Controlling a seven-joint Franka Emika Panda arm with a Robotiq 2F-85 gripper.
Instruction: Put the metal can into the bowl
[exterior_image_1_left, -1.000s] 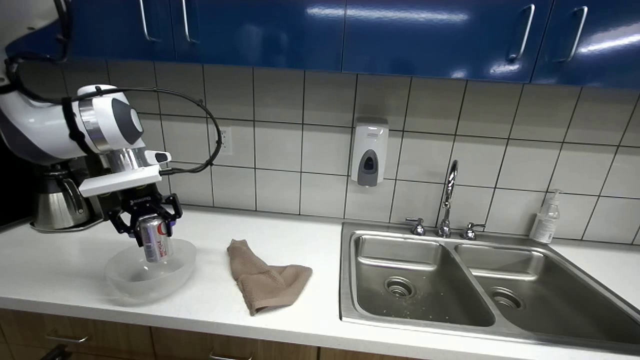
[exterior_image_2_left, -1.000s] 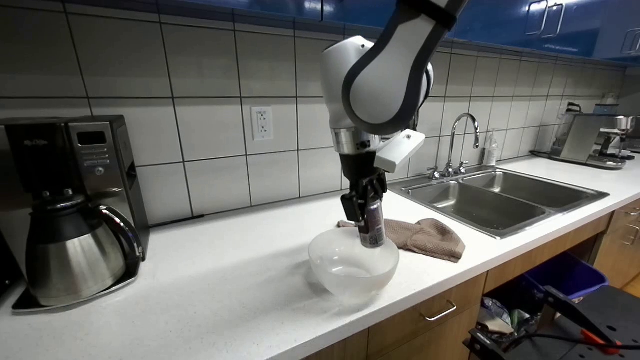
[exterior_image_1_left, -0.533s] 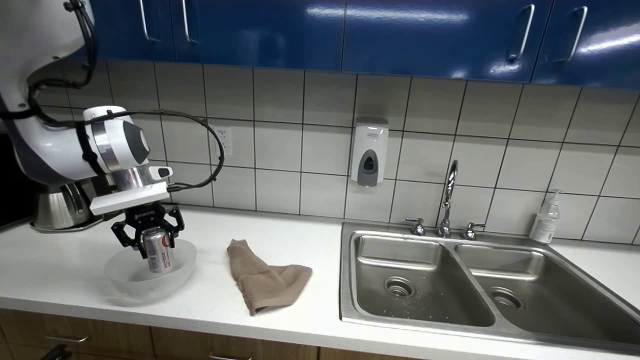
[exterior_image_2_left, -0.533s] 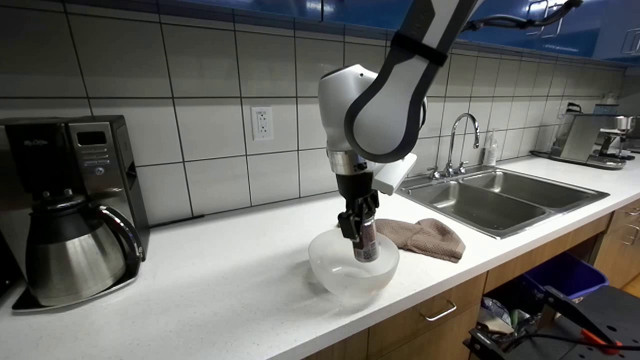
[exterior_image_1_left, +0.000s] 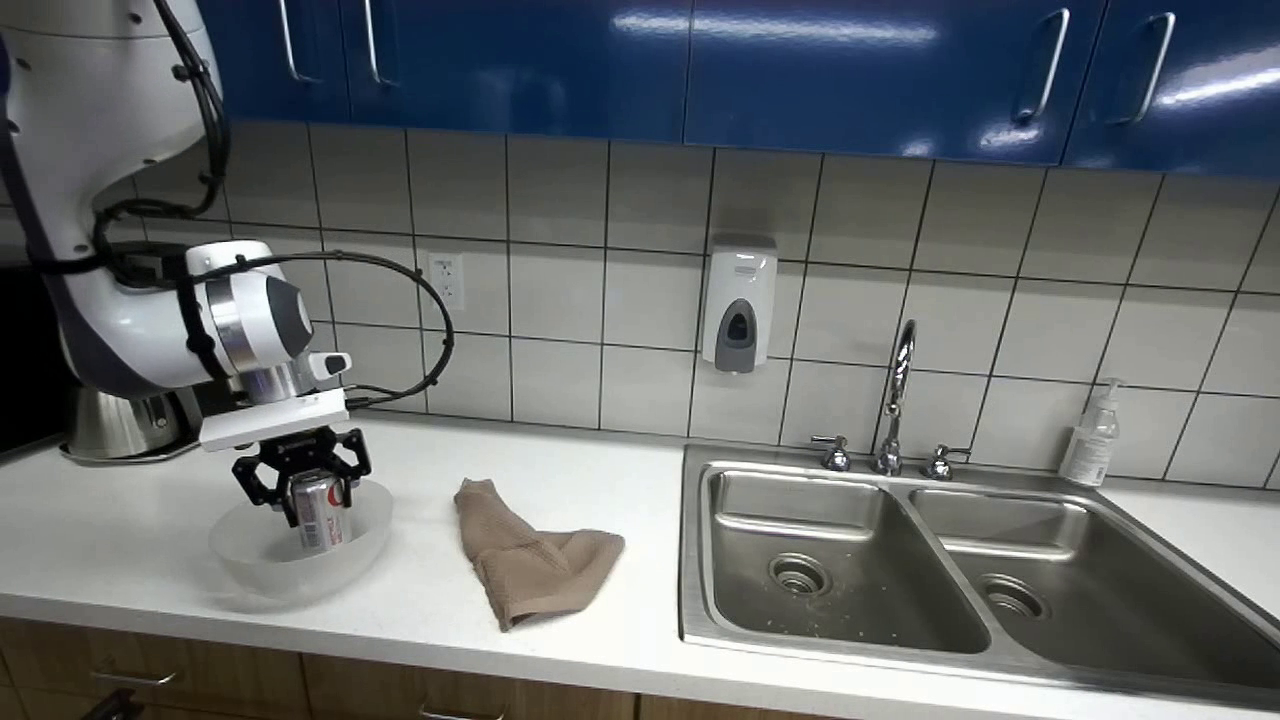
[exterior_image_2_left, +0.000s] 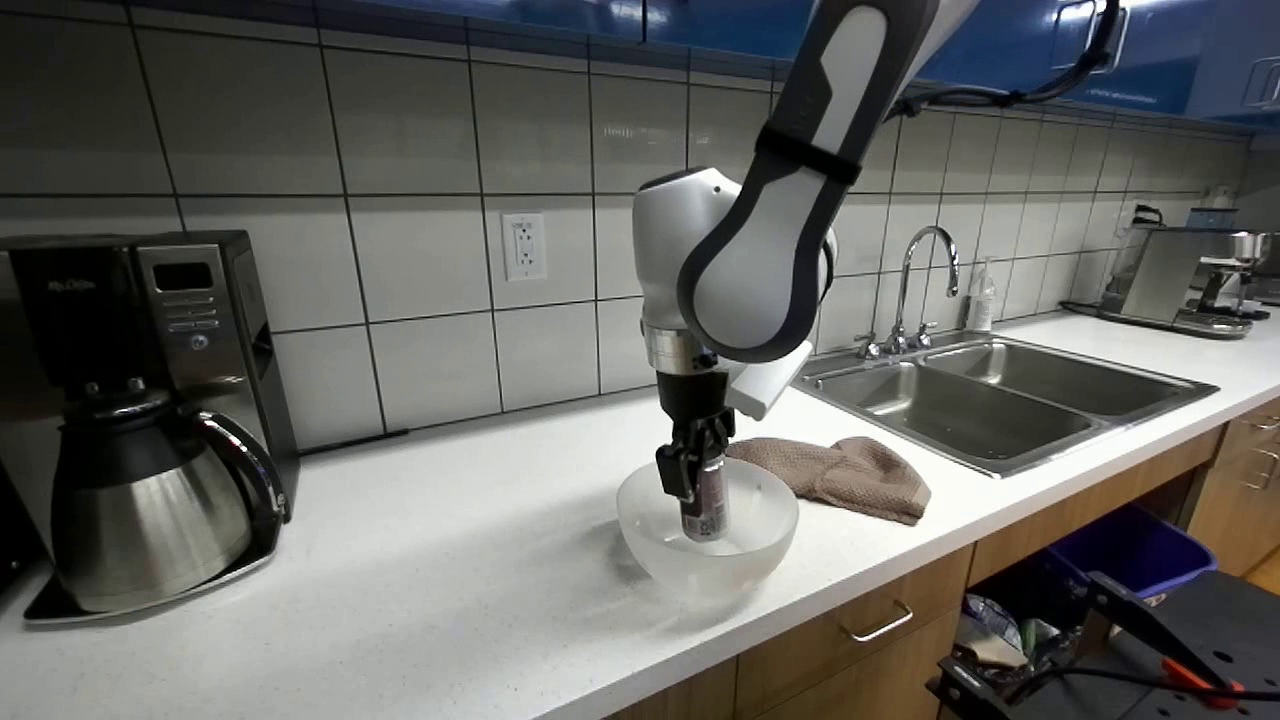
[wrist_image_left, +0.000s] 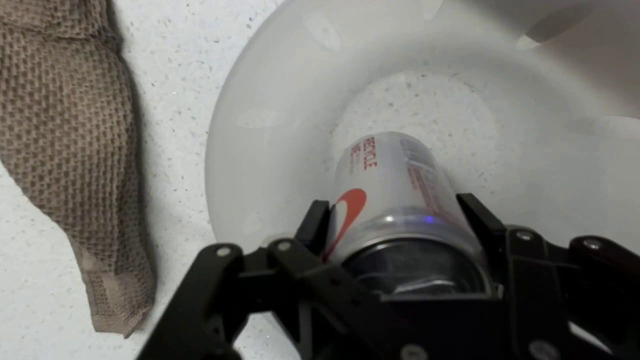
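Here's your metal can (wrist_image_left: 392, 180), silvery, with a red curve and the word RECYCLE showing in the wrist view, and its lower end is down inside the bowl (exterior_image_2_left: 690, 572)! Whether the base meets the bowl's floor, you can't tell. Your claw (exterior_image_1_left: 320, 508) has the can clasped from both sides around its upper part, and the can leans slightly in both exterior views. The translucent bowl sits upright on your white surface (exterior_image_2_left: 420, 560). Near the bowl, clear of it, lies the brown towel (exterior_image_1_left: 540, 570), crumpled. Out past that, you've got the double steel sink (exterior_image_1_left: 694, 570), faucet (exterior_image_1_left: 888, 458) at its back, pump bottle (exterior_image_1_left: 1092, 442) along the same edge. Up on the tiled wall (exterior_image_1_left: 560, 380), a white dispenser (exterior_image_1_left: 740, 290)! And in an exterior view, well apart from your bowl, the coffee maker (exterior_image_2_left: 195, 300) with its steel carafe (exterior_image_2_left: 150, 525).
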